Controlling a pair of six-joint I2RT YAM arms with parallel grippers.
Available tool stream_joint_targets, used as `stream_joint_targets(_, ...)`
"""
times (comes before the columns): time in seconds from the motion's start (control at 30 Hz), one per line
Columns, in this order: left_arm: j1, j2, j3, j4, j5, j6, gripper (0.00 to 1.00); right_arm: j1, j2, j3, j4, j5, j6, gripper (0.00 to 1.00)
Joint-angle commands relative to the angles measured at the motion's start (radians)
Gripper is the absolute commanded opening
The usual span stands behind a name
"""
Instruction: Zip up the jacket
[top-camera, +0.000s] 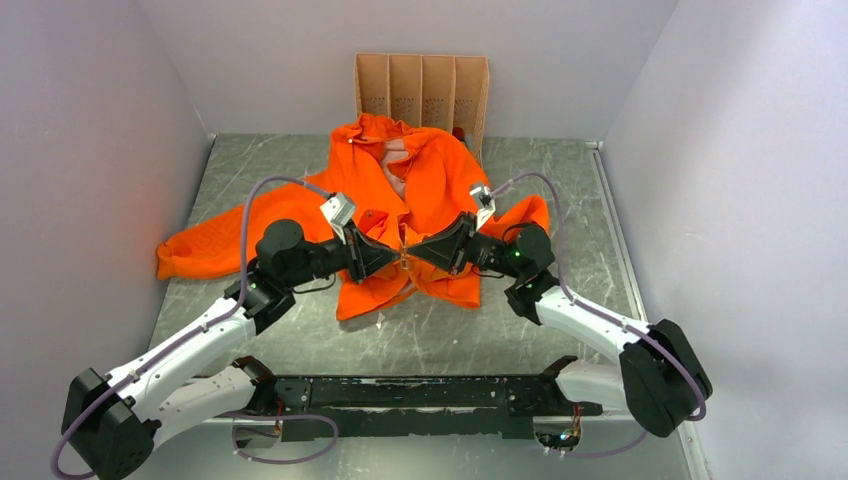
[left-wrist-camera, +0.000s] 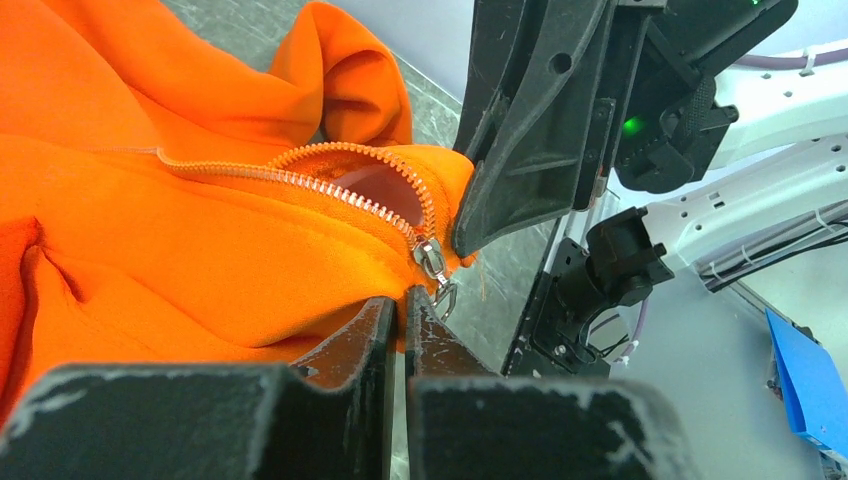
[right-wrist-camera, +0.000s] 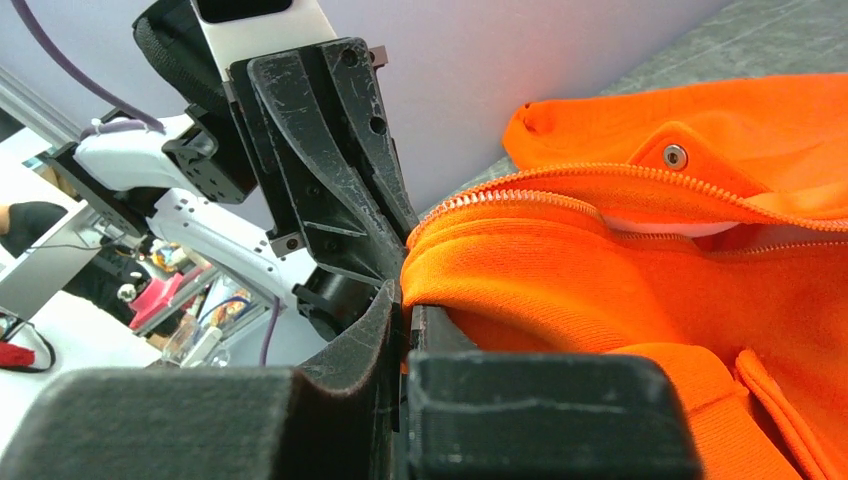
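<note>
While meeting tip to tip above the desk's (top-camera: 430, 345) middle, pinch the jacket (top-camera: 440, 180), spread toward the far edge, at its bottom hem beside the zipper slider (left-wrist-camera: 430, 258): left jaws pressed together on fabric, right jaws seemingly likewise.

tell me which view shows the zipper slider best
Left wrist: the zipper slider is close and sharp at the bottom of the jacket, with the teeth parting above it. Top external shows it only as a tiny speck low on the jacket front. Right wrist hides it; only the zipper teeth show.
</note>
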Motion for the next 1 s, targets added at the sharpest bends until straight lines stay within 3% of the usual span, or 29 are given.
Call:
stream_joint_targets(0.0,-0.032,0.0,0.015,-0.043,0.084,0.001,0.08,0.004,-0.035,0.051,0.0,0.059,-0.025,0.0)
stream_joint_targets(0.63,-0.038,0.039,-0.084,0.026,0.216,-0.136,0.08,0.003,-0.138,0.001,-0.268,0.149,-0.021,0.0)
stream_joint_targets(0.97,-0.039,0.14,-0.119,0.103,0.295,-0.221,0.08,0.003,-0.111,0.007,-0.435,0.172,0.026,0.0)
